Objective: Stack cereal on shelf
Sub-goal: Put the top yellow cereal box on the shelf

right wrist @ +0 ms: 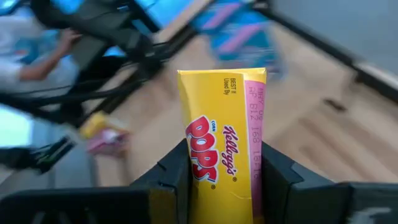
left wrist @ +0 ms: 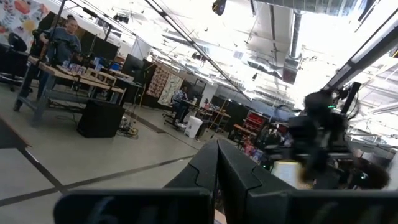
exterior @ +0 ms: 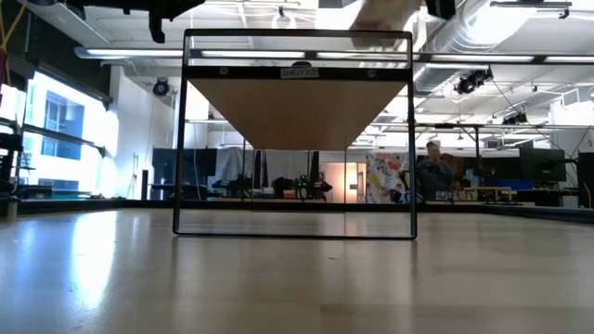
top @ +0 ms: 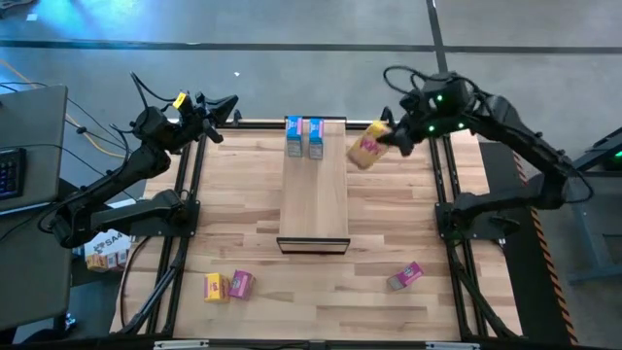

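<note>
The shelf (top: 314, 185) is a pale plank running near to far at the table's middle; in the low view the shelf (exterior: 297, 111) sits raised on a thin black frame. Two blue cereal boxes (top: 304, 137) stand side by side on its far end. My right gripper (top: 386, 142) hovers just right of them, shut on a yellow cereal box (top: 365, 149). A yellow box (top: 213, 287) and a pink box (top: 240, 283) lie near the table's near-left edge, and another pink box (top: 405, 276) lies near-right. My left gripper (top: 227, 105) waits shut over the far-left corner. My right gripper pinches the yellow box (right wrist: 221, 143) between its two fingers (right wrist: 171, 177), one on each of two opposite sides, at one end of the box. The fingers reach toward the table's left and run along the box. It is lifted clear and sticks out past the fingertips.
Black frame rails run along the table's left and right sides (top: 449, 185). Bare tabletop (top: 389, 224) lies right of the shelf. A person (exterior: 432, 172) sits in the room beyond the far edge.
</note>
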